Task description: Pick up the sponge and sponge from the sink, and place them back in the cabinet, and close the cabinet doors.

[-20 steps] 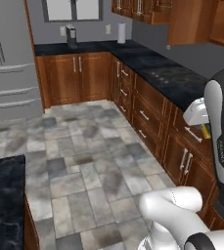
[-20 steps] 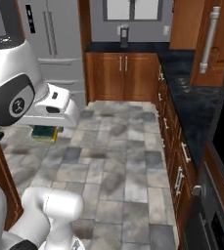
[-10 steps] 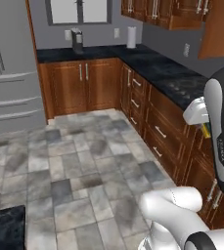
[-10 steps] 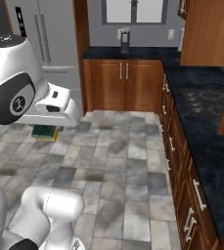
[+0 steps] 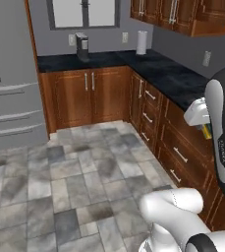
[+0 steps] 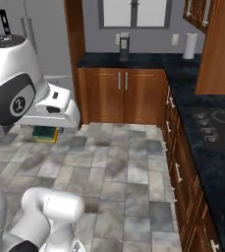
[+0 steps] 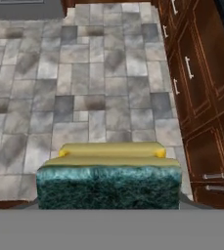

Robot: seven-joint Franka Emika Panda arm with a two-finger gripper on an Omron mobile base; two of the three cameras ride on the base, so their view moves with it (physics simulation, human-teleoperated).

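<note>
My gripper [image 6: 45, 132] is shut on a sponge [image 7: 108, 171], yellow body with a dark green scouring face, held high over the tiled floor. In the right base view the sponge [image 6: 45, 134] hangs under the white hand at the left. In the left base view a yellow bit of the sponge [image 5: 207, 132] peeks out below the hand, beside the lower drawers. The sink is out of view. A plain brown wood panel [image 6: 216, 49] juts out at the upper right; I cannot tell whether it is one of the cabinet doors.
Dark countertops [image 5: 173, 76] run along the back wall and the right side over brown base cabinets [image 6: 121, 96]. Wall cabinets [image 5: 170, 12] with silver handles hang at the top right. A steel fridge [image 5: 8, 78] stands at the left. A paper towel roll [image 5: 141, 43] sits in the corner.
The whole picture has shifted, so the base has turned and driven; the back counter and window now stand nearer and more central. The sponge stays in the shut gripper.
</note>
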